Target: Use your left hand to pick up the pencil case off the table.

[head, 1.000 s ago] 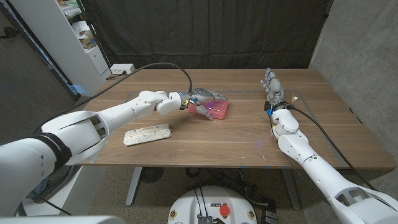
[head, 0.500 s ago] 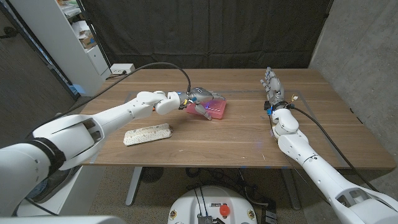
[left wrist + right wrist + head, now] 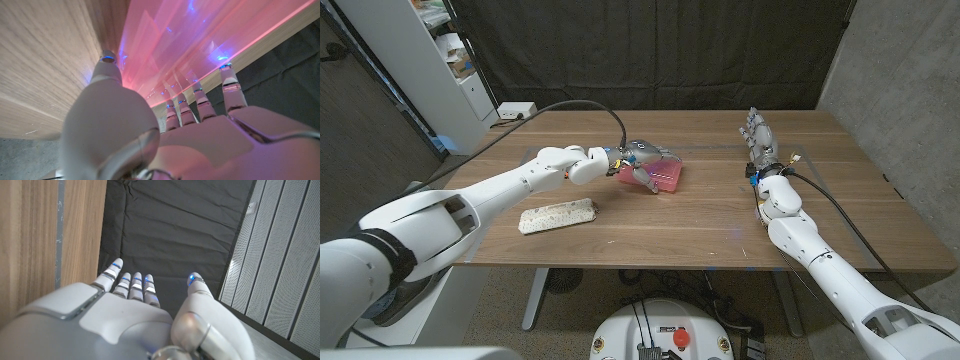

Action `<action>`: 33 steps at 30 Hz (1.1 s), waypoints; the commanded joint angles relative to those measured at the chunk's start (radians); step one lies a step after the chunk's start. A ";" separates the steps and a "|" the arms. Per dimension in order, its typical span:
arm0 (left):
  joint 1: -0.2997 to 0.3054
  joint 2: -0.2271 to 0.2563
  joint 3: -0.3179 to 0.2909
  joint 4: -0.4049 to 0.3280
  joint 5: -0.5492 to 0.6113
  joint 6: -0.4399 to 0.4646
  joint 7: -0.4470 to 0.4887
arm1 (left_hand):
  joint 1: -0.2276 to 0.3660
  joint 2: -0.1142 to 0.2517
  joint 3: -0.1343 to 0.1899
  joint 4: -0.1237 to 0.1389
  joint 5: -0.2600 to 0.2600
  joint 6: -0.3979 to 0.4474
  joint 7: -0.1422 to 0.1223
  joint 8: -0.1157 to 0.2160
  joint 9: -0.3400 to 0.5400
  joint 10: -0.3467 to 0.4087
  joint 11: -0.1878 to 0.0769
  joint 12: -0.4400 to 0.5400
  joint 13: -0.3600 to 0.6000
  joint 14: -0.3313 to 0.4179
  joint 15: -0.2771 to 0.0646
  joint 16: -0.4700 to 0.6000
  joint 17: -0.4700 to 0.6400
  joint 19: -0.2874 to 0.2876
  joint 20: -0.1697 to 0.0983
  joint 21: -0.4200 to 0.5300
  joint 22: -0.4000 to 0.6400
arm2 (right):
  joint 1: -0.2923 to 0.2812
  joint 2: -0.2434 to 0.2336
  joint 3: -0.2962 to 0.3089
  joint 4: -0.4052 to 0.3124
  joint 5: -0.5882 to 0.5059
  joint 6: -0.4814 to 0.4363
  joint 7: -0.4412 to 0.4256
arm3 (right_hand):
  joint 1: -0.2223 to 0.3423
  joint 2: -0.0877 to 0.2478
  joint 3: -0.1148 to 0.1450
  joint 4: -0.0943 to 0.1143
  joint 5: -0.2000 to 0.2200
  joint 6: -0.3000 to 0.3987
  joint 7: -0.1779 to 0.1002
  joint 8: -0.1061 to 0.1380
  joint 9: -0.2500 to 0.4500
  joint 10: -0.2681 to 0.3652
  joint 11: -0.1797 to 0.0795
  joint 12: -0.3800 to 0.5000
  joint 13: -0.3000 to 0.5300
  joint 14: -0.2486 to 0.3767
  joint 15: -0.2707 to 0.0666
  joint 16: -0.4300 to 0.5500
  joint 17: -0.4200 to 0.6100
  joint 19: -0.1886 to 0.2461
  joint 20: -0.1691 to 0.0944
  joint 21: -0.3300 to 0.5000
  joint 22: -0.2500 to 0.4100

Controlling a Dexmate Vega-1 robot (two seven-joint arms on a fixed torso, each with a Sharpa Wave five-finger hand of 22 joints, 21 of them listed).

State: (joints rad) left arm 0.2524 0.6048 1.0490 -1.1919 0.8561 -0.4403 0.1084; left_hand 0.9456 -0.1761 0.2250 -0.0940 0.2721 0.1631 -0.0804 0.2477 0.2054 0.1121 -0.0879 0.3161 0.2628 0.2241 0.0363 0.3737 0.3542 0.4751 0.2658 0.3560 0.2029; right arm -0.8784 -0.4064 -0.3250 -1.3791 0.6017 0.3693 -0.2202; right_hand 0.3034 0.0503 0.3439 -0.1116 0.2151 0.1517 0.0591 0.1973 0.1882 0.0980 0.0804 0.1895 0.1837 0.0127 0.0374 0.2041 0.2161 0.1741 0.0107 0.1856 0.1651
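The pink translucent pencil case (image 3: 667, 176) lies at the middle of the wooden table (image 3: 650, 225). My left hand (image 3: 639, 160) sits over its left end, with fingers reaching across the top to the far edge and the thumb (image 3: 643, 181) down at the near edge. In the left wrist view the fingertips (image 3: 227, 70) and thumb (image 3: 107, 62) press against the pink case (image 3: 165, 40) from both sides. My right hand (image 3: 758, 135) is held edge-down above the table's right side, fingers straight and together, holding nothing (image 3: 132, 287).
A long speckled white pouch (image 3: 557, 215) lies near the front left of the table. A white power strip (image 3: 516, 110) sits at the back left corner, and a shelf (image 3: 450, 60) stands beyond it. A black curtain hangs behind the table.
My left hand has closed tighter around the case's left end, and the case has shifted slightly to the left. The right arm has not moved.
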 commanded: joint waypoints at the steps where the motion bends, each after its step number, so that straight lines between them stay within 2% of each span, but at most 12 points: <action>1: 0.031 0.026 -0.045 -0.083 0.014 0.026 -0.011 | 0.316 0.324 0.092 -0.073 0.003 0.006 -0.002 0.001 -0.001 0.002 0.004 0.001 0.002 0.074 -0.098 0.000 0.022 0.142 -0.143 0.006 0.003 | -0.023 -0.006 0.008 -0.028 0.000 0.009 -0.007 | -0.004 -0.005 0.002 -0.004 0.009 0.007 -0.005 -0.001 0.002 0.002 -0.001 0.006 0.005 0.006 0.001 0.007 0.003 -0.005 -0.001 0.004 0.005; 21: 0.081 0.076 -0.114 -0.221 0.036 0.058 -0.046 | 0.325 0.318 0.102 -0.073 0.005 0.027 0.001 0.003 0.000 0.009 -0.001 0.005 0.006 0.078 -0.100 -0.006 0.030 0.141 -0.145 0.012 0.004 | -0.050 -0.019 0.018 -0.072 -0.004 0.010 -0.018 | -0.004 -0.004 0.001 -0.005 0.010 0.008 -0.004 0.000 0.002 0.001 -0.003 0.005 0.005 0.005 0.001 0.006 0.003 -0.005 0.000 0.004 0.005; 33: 0.092 0.083 -0.155 -0.278 0.035 0.062 -0.069 | 0.323 0.319 0.105 -0.068 0.005 0.029 -0.001 0.002 0.001 0.011 0.002 0.006 0.008 0.079 -0.102 -0.009 0.035 0.137 -0.145 0.014 0.004 | -0.063 -0.032 0.027 -0.100 -0.005 0.000 -0.026 | -0.004 -0.004 0.001 -0.005 0.010 0.008 -0.003 -0.001 0.002 0.002 -0.003 0.006 0.005 0.006 0.000 0.007 0.004 -0.005 0.000 0.004 0.005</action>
State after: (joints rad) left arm 0.3285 0.6762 0.9324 -1.4084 0.8866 -0.3896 0.0557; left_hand 0.9456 -0.1760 0.2251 -0.0940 0.2668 0.1845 -0.0840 0.2467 0.2027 0.1158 -0.0840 0.3166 0.2679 0.2362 0.0244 0.3632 0.3553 0.4895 0.2518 0.3631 0.2025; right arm -0.9294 -0.4280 -0.3056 -1.4562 0.5986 0.3786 -0.2385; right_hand 0.3034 0.0503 0.3439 -0.1116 0.2150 0.1517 0.0591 0.1973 0.1882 0.0980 0.0804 0.1895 0.1837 0.0126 0.0374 0.2041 0.2161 0.1740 0.0106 0.1856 0.1651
